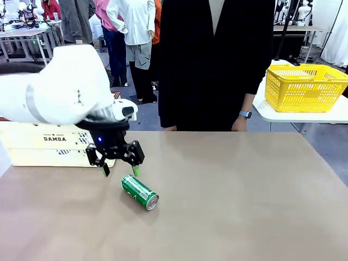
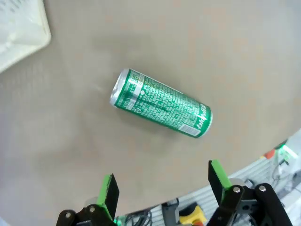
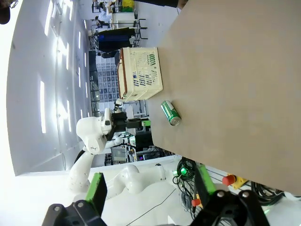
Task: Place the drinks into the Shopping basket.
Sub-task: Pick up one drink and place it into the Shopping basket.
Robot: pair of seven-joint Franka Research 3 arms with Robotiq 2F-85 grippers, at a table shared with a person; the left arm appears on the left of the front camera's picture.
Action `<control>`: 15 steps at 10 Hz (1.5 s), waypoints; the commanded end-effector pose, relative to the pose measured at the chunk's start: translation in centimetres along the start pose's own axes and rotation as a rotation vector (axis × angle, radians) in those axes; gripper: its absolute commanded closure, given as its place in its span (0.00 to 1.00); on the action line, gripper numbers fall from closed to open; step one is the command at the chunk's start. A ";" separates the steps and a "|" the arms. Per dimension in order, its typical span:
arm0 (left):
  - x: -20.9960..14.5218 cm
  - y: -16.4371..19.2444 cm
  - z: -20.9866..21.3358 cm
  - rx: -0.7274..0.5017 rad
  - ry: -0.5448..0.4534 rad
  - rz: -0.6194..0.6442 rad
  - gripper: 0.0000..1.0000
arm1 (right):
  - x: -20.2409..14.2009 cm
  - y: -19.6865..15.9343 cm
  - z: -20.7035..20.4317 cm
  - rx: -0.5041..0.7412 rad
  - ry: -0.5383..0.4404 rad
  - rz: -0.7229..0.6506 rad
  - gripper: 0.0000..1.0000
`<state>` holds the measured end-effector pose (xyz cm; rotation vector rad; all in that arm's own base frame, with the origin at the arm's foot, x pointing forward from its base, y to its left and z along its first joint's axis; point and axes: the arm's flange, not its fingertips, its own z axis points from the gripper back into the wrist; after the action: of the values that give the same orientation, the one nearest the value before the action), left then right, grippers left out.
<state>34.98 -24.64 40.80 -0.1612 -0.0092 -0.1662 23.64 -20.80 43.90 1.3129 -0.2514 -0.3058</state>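
Note:
A green can [image 1: 140, 192] with white lettering lies on its side on the tan table, silver top toward the front right. My left gripper [image 1: 120, 171] hangs open just above and behind the can, touching nothing. In the left wrist view the green can [image 2: 162, 103] lies slantwise ahead of the open green-padded fingers [image 2: 109, 191]. The cream Shopping basket [image 1: 48, 142] marked DAMDA stands at the table's left, partly behind my left arm; a basket corner [image 2: 19, 28] shows in the left wrist view. My right gripper [image 3: 150, 188] is open, away from the table, with the can [image 3: 170, 113] and basket [image 3: 139, 74] far off. The blue can is out of view.
A person in black stands at the table's far edge, hands [image 1: 239, 125] resting near it. A yellow mesh basket [image 1: 305, 86] sits on a white side table at the right. Bare tan tabletop [image 1: 244, 185] spreads across the middle and right.

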 end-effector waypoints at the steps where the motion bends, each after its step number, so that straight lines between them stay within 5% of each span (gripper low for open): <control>1: -1.1 -1.7 -1.4 0.094 -0.073 0.050 0.00 | 0.0 0.0 0.3 -0.003 0.015 0.016 0.00; 3: -1.0 -2.5 -2.5 0.121 -0.139 0.064 0.00 | 0.0 0.0 0.3 -0.003 0.015 0.016 0.00; 4: -1.2 -1.9 -1.6 0.055 -0.061 0.029 0.00 | 0.0 0.0 0.3 -0.003 0.015 0.016 0.00; 10: -1.2 -2.0 -1.8 0.069 -0.076 0.046 0.00 | 0.0 0.0 0.3 -0.003 0.015 0.016 0.00; 11: 1.0 -1.8 -2.4 -0.031 -0.204 0.463 0.00 | 0.0 0.0 0.3 -0.003 0.015 0.016 0.00; 12: 2.0 -2.2 -3.3 -0.071 -0.126 0.716 0.00 | 0.0 0.0 0.3 -0.003 0.015 0.016 0.00; 15: 3.0 -3.4 -4.3 0.085 -0.126 0.886 0.00 | 0.0 0.0 0.3 -0.003 0.015 0.016 0.00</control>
<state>37.32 -26.65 37.05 -0.1466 -0.0568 0.6543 23.64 -20.81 43.90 1.3130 -0.2515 -0.3059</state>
